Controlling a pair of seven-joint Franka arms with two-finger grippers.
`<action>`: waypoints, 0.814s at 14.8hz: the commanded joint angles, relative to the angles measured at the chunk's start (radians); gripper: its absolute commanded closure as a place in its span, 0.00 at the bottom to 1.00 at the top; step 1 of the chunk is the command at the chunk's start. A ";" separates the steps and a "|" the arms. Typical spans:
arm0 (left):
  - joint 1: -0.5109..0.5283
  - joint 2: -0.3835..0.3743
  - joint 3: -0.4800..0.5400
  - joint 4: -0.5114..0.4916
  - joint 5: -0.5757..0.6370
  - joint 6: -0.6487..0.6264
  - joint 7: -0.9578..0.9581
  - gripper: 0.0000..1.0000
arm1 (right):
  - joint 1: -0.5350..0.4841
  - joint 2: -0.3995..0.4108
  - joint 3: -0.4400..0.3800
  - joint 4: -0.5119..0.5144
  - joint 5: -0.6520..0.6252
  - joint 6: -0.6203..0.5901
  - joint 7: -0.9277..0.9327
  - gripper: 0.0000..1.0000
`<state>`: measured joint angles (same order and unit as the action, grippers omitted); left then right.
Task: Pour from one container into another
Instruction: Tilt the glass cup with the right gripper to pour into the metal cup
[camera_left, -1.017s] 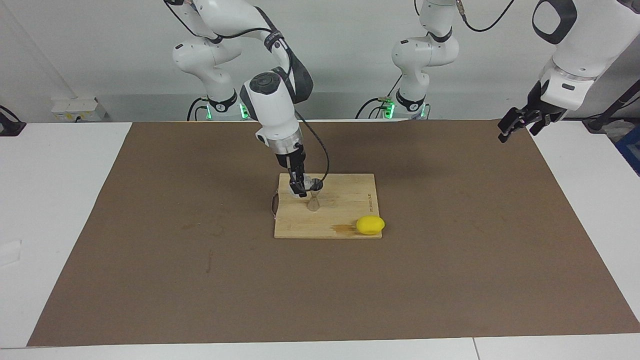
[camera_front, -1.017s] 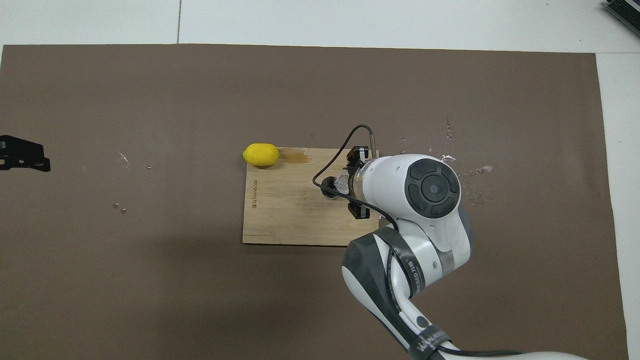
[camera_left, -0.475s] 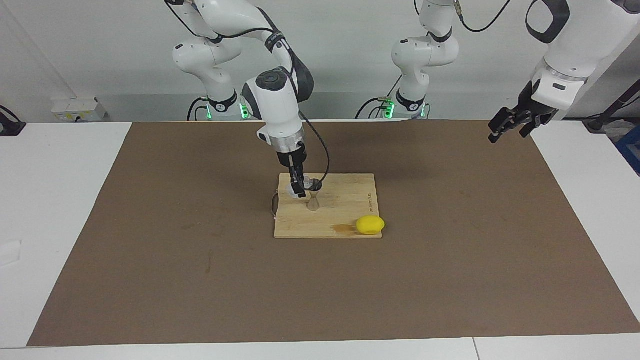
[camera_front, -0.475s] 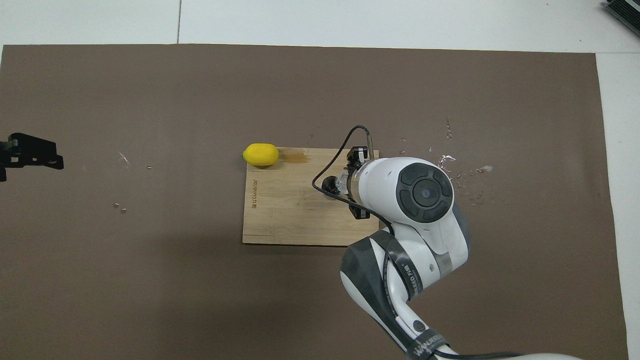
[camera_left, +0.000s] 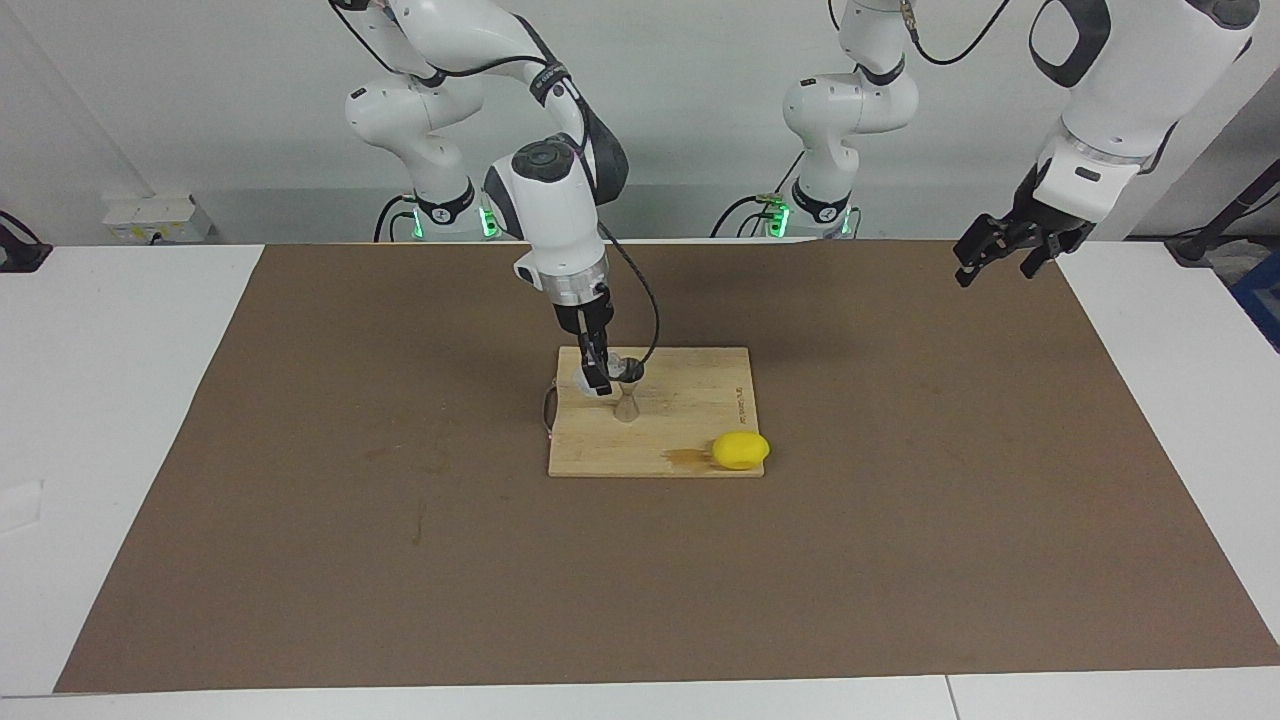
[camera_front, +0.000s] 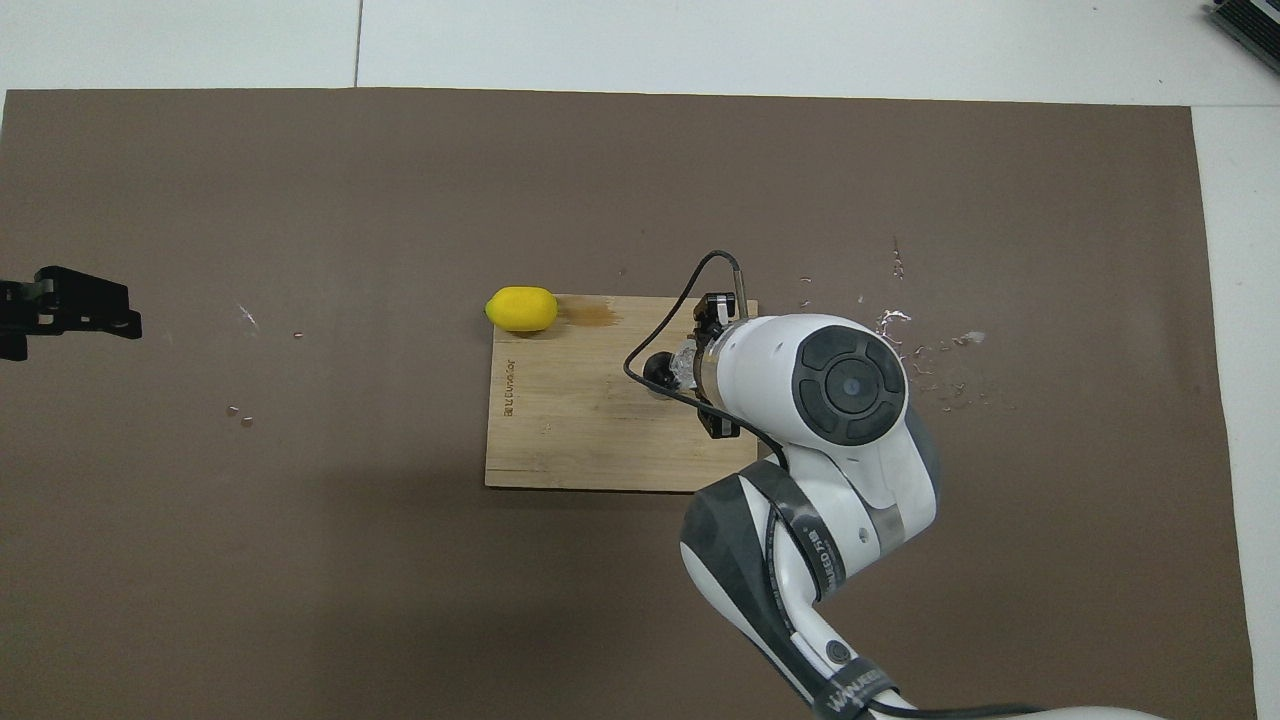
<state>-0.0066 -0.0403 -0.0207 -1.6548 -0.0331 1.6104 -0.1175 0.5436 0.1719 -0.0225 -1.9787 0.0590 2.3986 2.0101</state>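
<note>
The grey metal jigger (camera_left: 627, 402) stands upright on a wooden cutting board (camera_left: 690, 440), its mouth (camera_front: 657, 372) showing dark from above. My right gripper (camera_left: 600, 375) is shut on the small clear cup (camera_left: 612, 367), which it holds tilted right at the jigger's rim. In the overhead view the cup (camera_front: 686, 365) peeks out from under the right arm's wrist, between the right gripper's (camera_front: 706, 368) fingers. My left gripper (camera_left: 992, 266) hangs open and empty in the air over the mat's edge at the left arm's end of the table, also seen in the overhead view (camera_front: 70, 305).
A yellow lemon (camera_left: 741, 450) lies at the board's corner farthest from the robots, beside a wet stain (camera_front: 590, 315) on the board (camera_front: 560, 440). Small spilled drops (camera_front: 900, 330) dot the brown mat toward the right arm's end.
The left gripper has drifted inward over the mat toward the middle. The right arm's wrist straightened a little at first, then held still with the cup at the jigger.
</note>
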 joint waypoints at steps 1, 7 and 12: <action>-0.010 -0.006 0.010 -0.008 -0.007 0.011 -0.005 0.00 | 0.004 0.004 -0.002 0.014 -0.031 -0.004 0.039 1.00; -0.010 -0.006 0.010 -0.007 -0.007 0.010 -0.014 0.00 | 0.004 0.004 -0.002 0.012 -0.031 -0.004 0.039 1.00; -0.010 -0.006 0.010 -0.007 -0.008 0.009 -0.016 0.00 | 0.004 0.004 -0.002 0.014 -0.031 -0.004 0.039 1.00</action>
<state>-0.0068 -0.0403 -0.0198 -1.6548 -0.0331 1.6107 -0.1191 0.5436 0.1719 -0.0225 -1.9786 0.0589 2.3986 2.0101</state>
